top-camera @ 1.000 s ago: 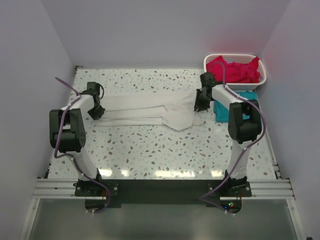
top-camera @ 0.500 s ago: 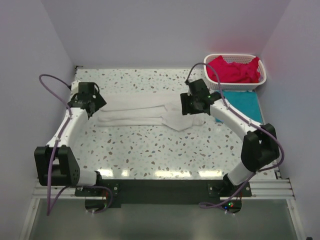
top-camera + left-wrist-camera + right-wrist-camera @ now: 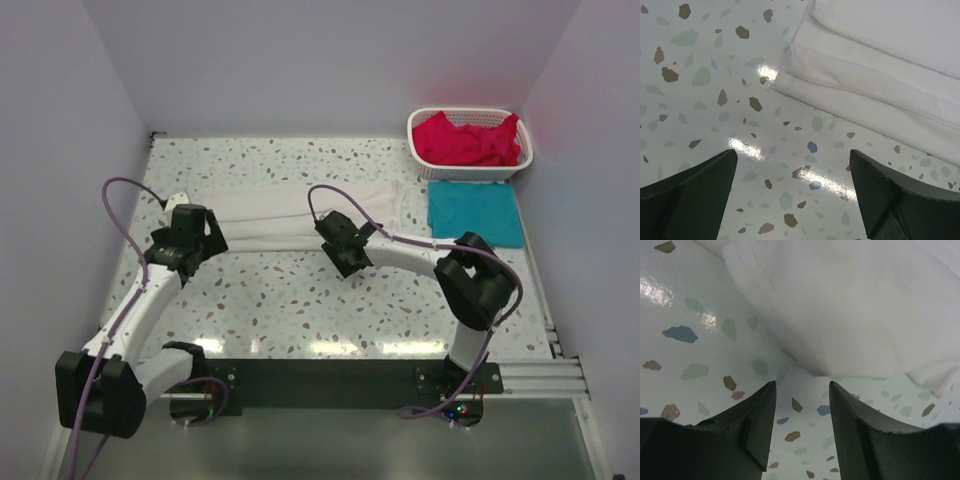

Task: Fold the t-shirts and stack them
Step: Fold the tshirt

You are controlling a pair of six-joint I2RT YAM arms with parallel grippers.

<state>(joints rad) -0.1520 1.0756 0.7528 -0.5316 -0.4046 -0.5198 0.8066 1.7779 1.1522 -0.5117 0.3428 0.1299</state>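
Observation:
The white t-shirt (image 3: 300, 212) lies on the table as a long folded strip, running left to right. My left gripper (image 3: 210, 240) hovers just in front of the strip's left end, open, with only bare table between its fingers (image 3: 690, 195). In the left wrist view the shirt's folded corner (image 3: 865, 75) lies ahead and to the right of that gripper (image 3: 794, 155). My right gripper (image 3: 332, 234) is at the strip's near edge around the middle, open and empty. In the right wrist view the white cloth (image 3: 850, 305) lies just beyond that gripper (image 3: 802, 385). A teal t-shirt (image 3: 475, 212) lies folded at the right. Red-pink t-shirts (image 3: 465, 140) fill the basket.
A white lattice basket (image 3: 470, 112) stands at the back right corner, just behind the teal shirt. Speckled table (image 3: 330, 300) stretches in front of the white shirt. Walls close in on the left, back and right.
Both grippers have opened and let go of the white shirt, which still lies in the same place. The right gripper has swung left to the strip's middle; the left has drawn nearer.

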